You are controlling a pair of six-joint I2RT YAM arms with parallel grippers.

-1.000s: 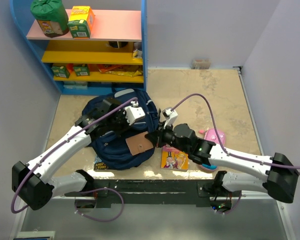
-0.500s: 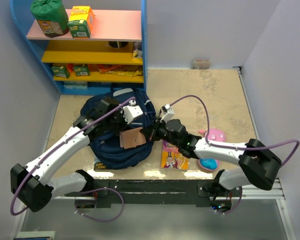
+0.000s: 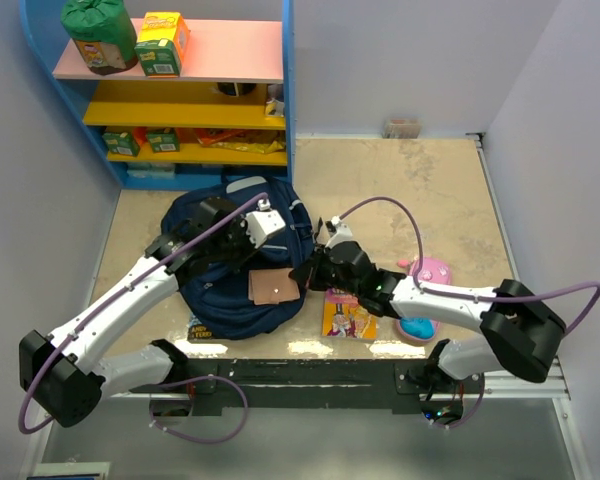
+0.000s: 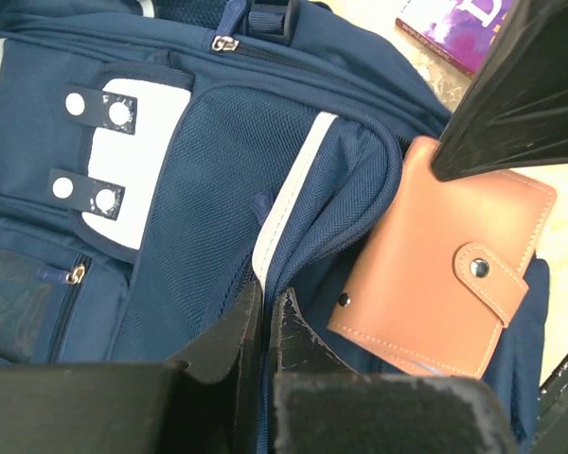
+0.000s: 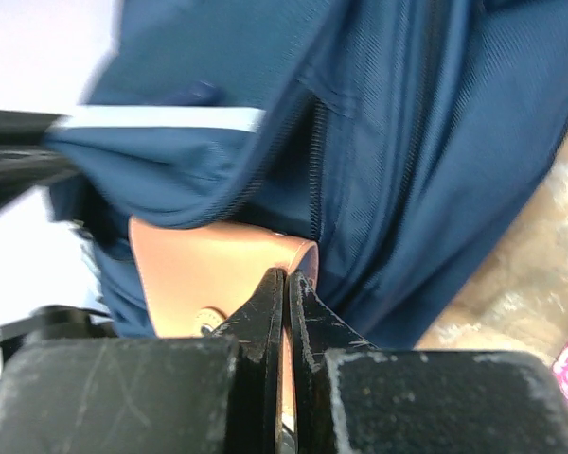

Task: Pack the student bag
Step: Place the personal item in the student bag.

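The left gripper (image 4: 265,305) is pinching a pocket edge of the student bag (image 3: 218,300) while the right gripper (image 5: 286,280), at the bag's right, is clamping a tan wallet (image 4: 445,274) beside that pocket.

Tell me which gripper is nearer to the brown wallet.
Right. The right gripper is clamped on the edge of the wallet; the left gripper pinches a pocket rim of the backpack just beside it.

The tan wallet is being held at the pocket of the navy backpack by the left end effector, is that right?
Not quite: it is the right end effector that holds the tan wallet at the pocket of the navy backpack, as the right wrist view shows.
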